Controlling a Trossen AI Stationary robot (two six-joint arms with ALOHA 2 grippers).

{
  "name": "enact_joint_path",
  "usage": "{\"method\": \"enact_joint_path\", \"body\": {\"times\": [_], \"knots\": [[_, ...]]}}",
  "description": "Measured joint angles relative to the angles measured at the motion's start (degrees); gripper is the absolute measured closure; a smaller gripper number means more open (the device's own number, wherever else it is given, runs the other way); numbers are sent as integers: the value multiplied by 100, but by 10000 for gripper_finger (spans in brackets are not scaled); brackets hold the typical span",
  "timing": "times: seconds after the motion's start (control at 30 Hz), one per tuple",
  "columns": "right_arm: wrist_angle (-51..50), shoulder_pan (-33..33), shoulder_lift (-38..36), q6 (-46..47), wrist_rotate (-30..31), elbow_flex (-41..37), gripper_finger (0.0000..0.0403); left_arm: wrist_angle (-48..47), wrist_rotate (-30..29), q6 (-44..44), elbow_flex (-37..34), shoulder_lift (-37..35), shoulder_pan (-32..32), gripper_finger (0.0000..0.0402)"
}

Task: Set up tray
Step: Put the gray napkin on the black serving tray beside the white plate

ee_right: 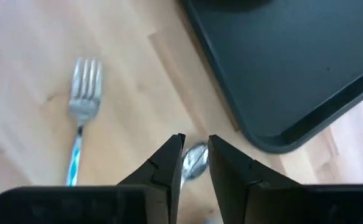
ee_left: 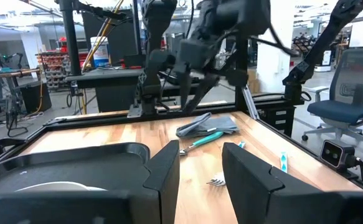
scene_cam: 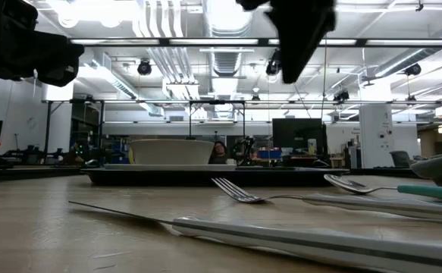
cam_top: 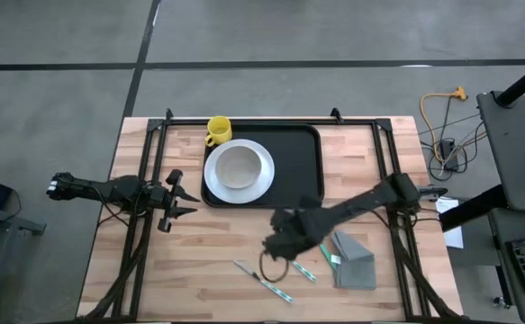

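The black tray [cam_top: 296,166] sits at the table's [cam_top: 199,270] far edge, carrying a white plate [cam_top: 260,184] and bowl [cam_top: 239,166]. The right gripper [ee_right: 195,163], jaws narrowly parted and empty, hangs over a spoon [ee_right: 193,160] near the tray's front corner; the left gripper [ee_left: 201,163] waits slightly open at the left edge.

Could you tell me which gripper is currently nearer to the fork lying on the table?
The right one. The right gripper hovers almost directly above the fork and spoon, just off the tray corner. The left gripper waits beyond the tray's opposite side.
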Motion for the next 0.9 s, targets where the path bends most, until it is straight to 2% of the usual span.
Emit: {"method": "enact_joint_path", "body": {"times": [0.17, 0.37, 0.63, 0.9], "knots": [[28, 698, -330, 340, 53, -330, 335, -16, 2, -1, 0, 0, -1, 299], [25, 1602, -609, 860, 790, -882, 335, -44, 1, 0, 0, 0, 0, 299], [61, 2452, -583, 1020, 179, -1339, 335, -81, 2, 0, -2, 0, 0, 299], [186, 2704, -580, 950, 160, -1397, 335, -91, 0, -2, -2, 0, 0, 299]]}}
